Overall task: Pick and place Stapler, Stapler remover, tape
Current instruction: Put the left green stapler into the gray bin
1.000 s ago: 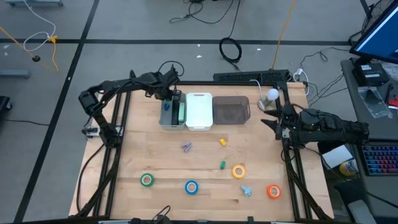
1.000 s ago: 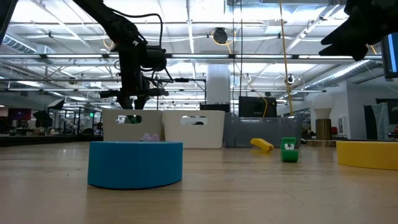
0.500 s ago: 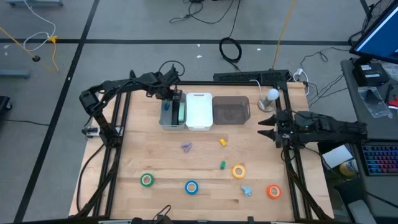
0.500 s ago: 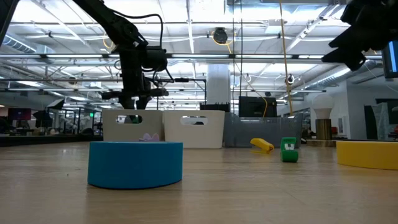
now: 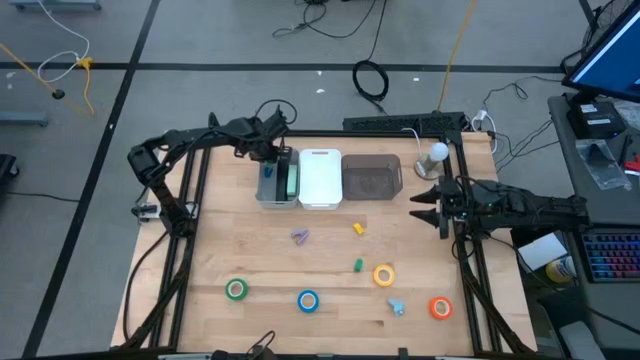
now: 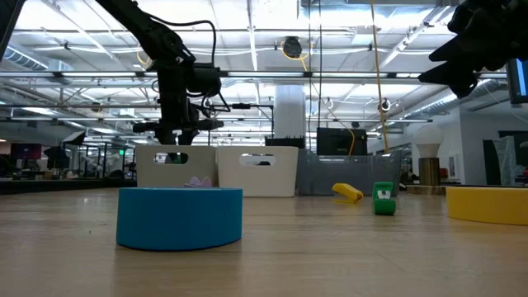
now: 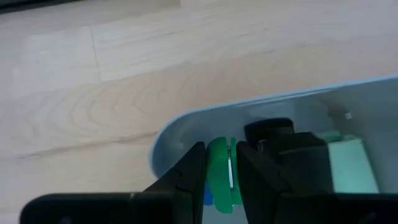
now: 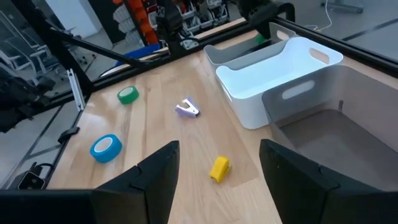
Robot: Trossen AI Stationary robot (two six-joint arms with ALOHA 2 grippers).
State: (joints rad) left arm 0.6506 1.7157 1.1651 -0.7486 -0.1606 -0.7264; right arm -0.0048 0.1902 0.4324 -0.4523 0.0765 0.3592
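Note:
My left gripper hovers over the grey-blue bin at the far left of the bin row, shut on a green stapler. Green shows through the bin's handle hole in the low view. My right gripper hangs open in the air beyond the dark grey bin, touching nothing. The purple staple remover lies mid-table. Green, blue, yellow and orange tape rolls lie flat near the near edge. My left gripper pinches the green stapler between its two fingers, coming from above and pointing down into the grey-blue bin. The stapler's narrow edge fills the gap between them. Whether its lower end rests on the bin floor cannot be told.
A white bin stands between the grey-blue and dark grey ones. A small yellow piece, a small green piece and a pale blue piece lie among the tape rolls. A dark thing lies in the grey-blue bin.
My right gripper has drifted a little toward the table's left and near edges, staying open. My left gripper and the stapler have kept still over the bin.

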